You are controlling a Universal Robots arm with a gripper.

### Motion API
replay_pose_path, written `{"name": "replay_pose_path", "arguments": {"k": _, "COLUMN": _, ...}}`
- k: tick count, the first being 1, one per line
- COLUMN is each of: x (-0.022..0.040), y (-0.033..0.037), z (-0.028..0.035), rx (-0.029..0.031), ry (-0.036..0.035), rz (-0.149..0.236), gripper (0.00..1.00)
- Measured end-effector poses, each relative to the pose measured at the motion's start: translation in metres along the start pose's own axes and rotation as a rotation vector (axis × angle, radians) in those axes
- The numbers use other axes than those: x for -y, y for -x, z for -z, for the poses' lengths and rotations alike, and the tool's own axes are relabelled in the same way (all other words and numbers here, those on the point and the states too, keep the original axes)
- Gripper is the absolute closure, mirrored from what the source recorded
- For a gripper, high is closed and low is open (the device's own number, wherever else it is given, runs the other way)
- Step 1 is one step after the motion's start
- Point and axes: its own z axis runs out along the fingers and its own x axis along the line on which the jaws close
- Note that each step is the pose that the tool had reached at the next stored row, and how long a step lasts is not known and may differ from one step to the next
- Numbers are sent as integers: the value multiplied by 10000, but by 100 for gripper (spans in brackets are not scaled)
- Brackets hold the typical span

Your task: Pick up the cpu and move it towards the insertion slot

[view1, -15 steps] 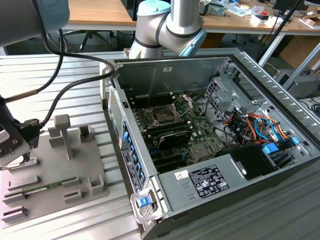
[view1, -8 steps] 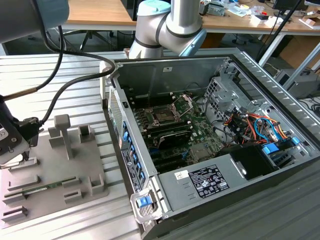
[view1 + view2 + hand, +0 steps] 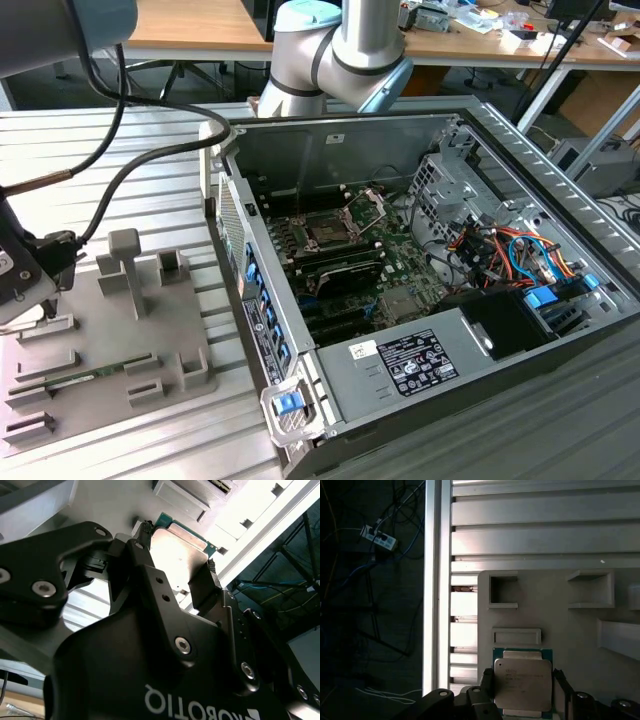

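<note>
Gripper body: black two-finger gripper [image 3: 175,575] fills the lower half of the second wrist view; its housing is the nearest item to that camera.

Gripper state: jaws stand apart, one finger on each side of the chip. Both wrist views show the pads clamped on the chip's edges, in a firm grasp.

Task item: small flat square cpu with a silvery-white metal lid on a green substrate [image 3: 522,682], lower centre of the first wrist view; also upper centre of the second wrist view [image 3: 177,547].

Key relation: cpu lies directly between the fingertips, on the gripper's closing line. Its outline is near square, with no clear long axis; two opposite edges face the pads.

Cpu location: held above the grey plastic tray with rectangular recesses [image 3: 560,610], at the tray edge nearest the gripper. In the exterior view this tray [image 3: 110,350] sits at lower left, with the gripper [image 3: 25,290] over its left edge.

Cpu appearance: lid is bright and reflective, with faint print; green border shows around it.

Insertion slot: square dark socket with silvery frame and raised bracket [image 3: 330,232], on the board inside the open grey computer case [image 3: 560,190], centre of the exterior view, well apart from the tray.

Judgement: cpu gripped and lifted.
</note>
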Motion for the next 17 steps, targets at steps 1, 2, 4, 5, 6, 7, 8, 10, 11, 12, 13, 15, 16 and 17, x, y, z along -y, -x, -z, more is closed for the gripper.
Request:
{"name": "replay_pose_path", "arguments": {"k": 1, "x": 0, "y": 0, "z": 5, "rx": 1, "ry": 0, "rz": 0, "gripper": 45}}
{"name": "replay_pose_path", "arguments": {"k": 2, "x": -1, "y": 0, "z": 18, "rx": 1, "ry": 0, "rz": 0, "gripper": 45}}
{"name": "replay_pose_path", "arguments": {"k": 4, "x": -1, "y": 0, "z": 31, "rx": 1, "ry": 0, "rz": 0, "gripper": 45}}
{"name": "replay_pose_path", "arguments": {"k": 5, "x": -1, "y": 0, "z": 38, "rx": 1, "ry": 1, "rz": 0, "gripper": 45}}
{"name": "replay_pose_path", "arguments": {"k": 6, "x": -2, "y": 0, "z": 44, "rx": 0, "ry": 2, "rz": 0, "gripper": 45}}
{"name": "replay_pose_path", "arguments": {"k": 7, "x": -2, "y": 0, "z": 53, "rx": 0, "ry": 1, "rz": 0, "gripper": 45}}
{"name": "replay_pose_path", "arguments": {"k": 8, "x": -2, "y": 0, "z": 57, "rx": 1, "ry": 0, "rz": 0, "gripper": 45}}
{"name": "replay_pose_path", "arguments": {"k": 10, "x": -2, "y": 0, "z": 73, "rx": 1, "ry": 0, "rz": 0, "gripper": 45}}
{"name": "replay_pose_path", "arguments": {"k": 11, "x": -2, "y": 0, "z": 79, "rx": 1, "ry": 0, "rz": 0, "gripper": 45}}
{"name": "replay_pose_path", "arguments": {"k": 12, "x": -3, "y": 0, "z": 85, "rx": 1, "ry": 0, "rz": 0, "gripper": 45}}
{"name": "replay_pose_path", "arguments": {"k": 13, "x": -3, "y": 0, "z": 92, "rx": 1, "ry": 0, "rz": 0, "gripper": 45}}
{"name": "replay_pose_path", "arguments": {"k": 15, "x": -4, "y": 0, "z": 116, "rx": 1, "ry": 0, "rz": 0, "gripper": 45}}
{"name": "replay_pose_path", "arguments": {"k": 16, "x": -4, "y": 0, "z": 123, "rx": 2, "ry": 1, "rz": 0, "gripper": 45}}
{"name": "replay_pose_path", "arguments": {"k": 17, "x": -4, "y": 0, "z": 128, "rx": 1, "ry": 1, "rz": 0, "gripper": 45}}
